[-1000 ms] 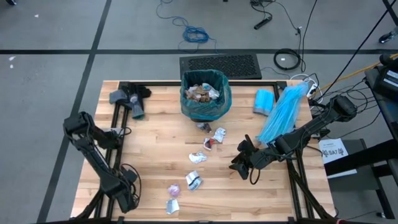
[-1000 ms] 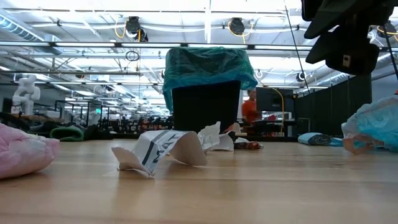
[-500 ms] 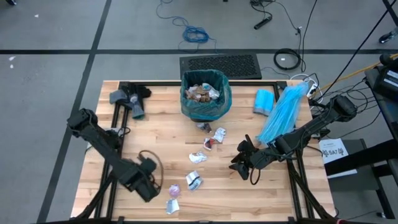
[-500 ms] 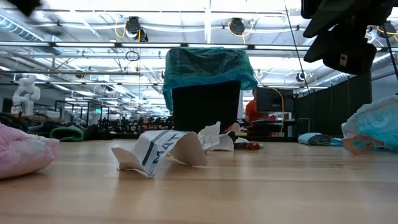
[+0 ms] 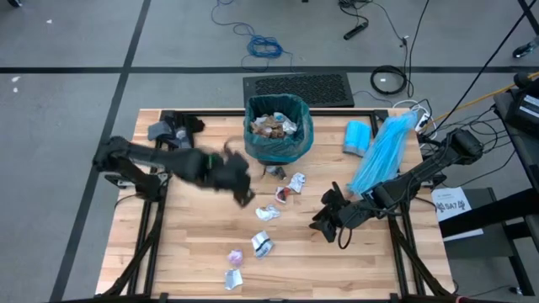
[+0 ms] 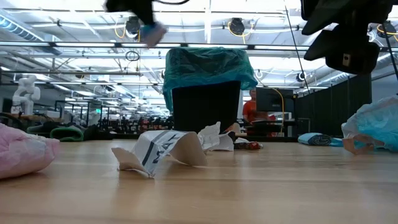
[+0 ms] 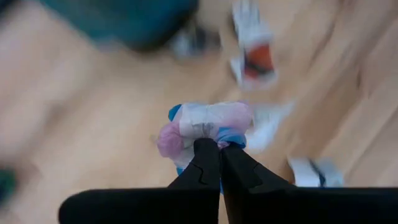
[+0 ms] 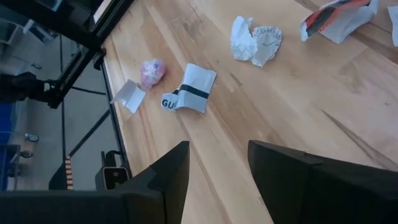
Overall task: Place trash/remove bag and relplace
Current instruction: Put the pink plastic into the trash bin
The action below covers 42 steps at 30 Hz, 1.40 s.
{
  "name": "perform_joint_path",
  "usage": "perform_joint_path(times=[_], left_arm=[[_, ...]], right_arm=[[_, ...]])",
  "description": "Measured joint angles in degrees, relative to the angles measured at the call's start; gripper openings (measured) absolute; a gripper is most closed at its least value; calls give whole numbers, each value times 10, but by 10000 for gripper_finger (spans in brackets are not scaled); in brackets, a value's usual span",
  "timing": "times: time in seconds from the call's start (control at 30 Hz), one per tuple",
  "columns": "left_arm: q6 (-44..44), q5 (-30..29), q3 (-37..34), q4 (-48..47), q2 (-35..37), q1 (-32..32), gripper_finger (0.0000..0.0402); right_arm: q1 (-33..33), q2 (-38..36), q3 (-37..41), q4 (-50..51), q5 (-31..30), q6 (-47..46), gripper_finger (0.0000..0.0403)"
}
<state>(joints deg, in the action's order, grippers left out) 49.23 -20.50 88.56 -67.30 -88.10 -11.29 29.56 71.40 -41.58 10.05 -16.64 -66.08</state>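
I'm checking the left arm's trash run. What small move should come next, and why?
Probably carry on over the bin and then let go: the left pincer is shut on a pink, white and blue wrapper and sits just beside the bin's rim, not above it.

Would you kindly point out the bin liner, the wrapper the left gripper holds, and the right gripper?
bag (image 5: 299,139): high view, teal side.
wrapper (image 7: 208,123): left wrist view, white middle.
right gripper (image 5: 322,223): high view, between fingertips.

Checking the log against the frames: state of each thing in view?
left hand: shut on a pink, white and blue wrapper, raised beside the bin
right hand: open, empty
bag: lining the bin, holding trash
loose scraps: lying on the table
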Motion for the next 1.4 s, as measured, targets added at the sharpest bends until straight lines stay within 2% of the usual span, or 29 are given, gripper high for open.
perform_joint_path(times=[0.2, 0.37, 0.43, 0.53, 0.67, 0.87, 1.2, 1.4], left_arm=[[-183, -2, 85, 84, 17, 124, 1], [-296, 5, 119, 149, 15, 204, 7], [-325, 18, 120, 176, 13, 235, 8], [-358, 75, 120, 198, 10, 277, 8], [-392, 97, 120, 227, -8, 314, 9], [-427, 147, 120, 267, -33, 348, 23], [-436, 159, 119, 263, -70, 365, 149], [-406, 167, 119, 240, -46, 345, 170]], right_arm=[[0, 0, 0, -10, -30, -11, 155], [-3, 0, 0, -12, -31, -33, 155], [-3, 0, 0, -12, -42, -40, 155], [-4, 0, 0, -12, -64, -54, 155], [-4, 0, 0, -11, -95, -76, 155], [-6, 0, 0, -14, -121, -107, 155], [-19, 0, 0, -17, -122, -113, 155], [-18, 0, 0, -17, -117, -111, 155]])
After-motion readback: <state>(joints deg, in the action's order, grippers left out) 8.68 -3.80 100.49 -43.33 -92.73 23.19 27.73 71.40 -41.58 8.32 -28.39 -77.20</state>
